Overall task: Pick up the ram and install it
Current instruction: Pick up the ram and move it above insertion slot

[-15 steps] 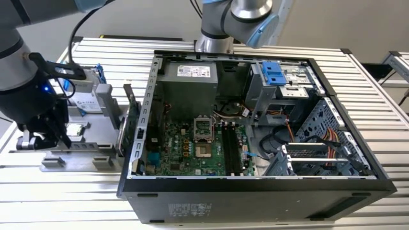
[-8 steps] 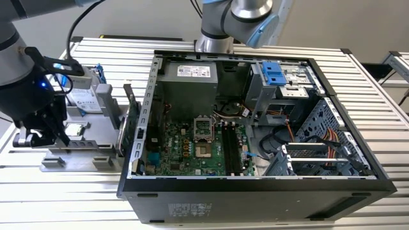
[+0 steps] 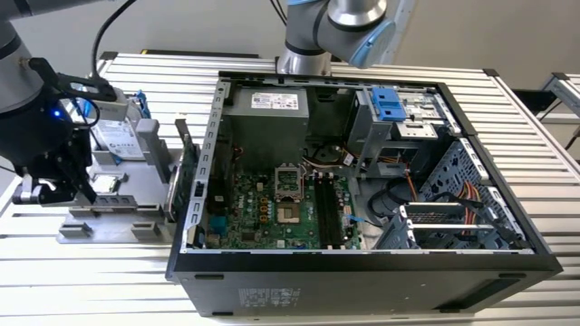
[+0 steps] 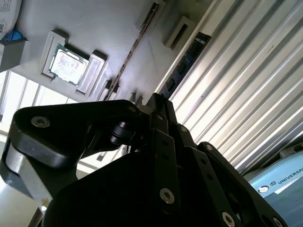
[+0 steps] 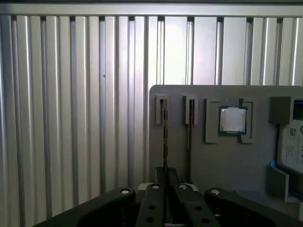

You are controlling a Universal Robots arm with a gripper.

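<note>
The ram (image 5: 164, 142) is in my gripper, lifted out of the grey fixture's (image 5: 227, 165) slot closest to that fixture's edge. In the second wrist view the ram (image 4: 187, 61) shows as a dark-blue strip with black chips. My gripper (image 5: 164, 174) is just above the fixture, at the exterior view's left, with its black fingers (image 5: 156, 182) closed on the middle of the stick. In the exterior view the gripper (image 3: 83, 195) sits at about the ram's (image 3: 115, 201) middle. The motherboard's black slots (image 3: 327, 210) lie inside the open computer case (image 3: 363, 261).
A second thin board (image 5: 190, 127) stands in the neighbouring slot. A processor chip (image 5: 233, 119) and a hard drive in a blue bracket (image 3: 118, 139) rest on the same fixture. A green expansion card (image 3: 186, 173) stands between fixture and case. Slatted aluminium table (image 3: 73, 285) all round.
</note>
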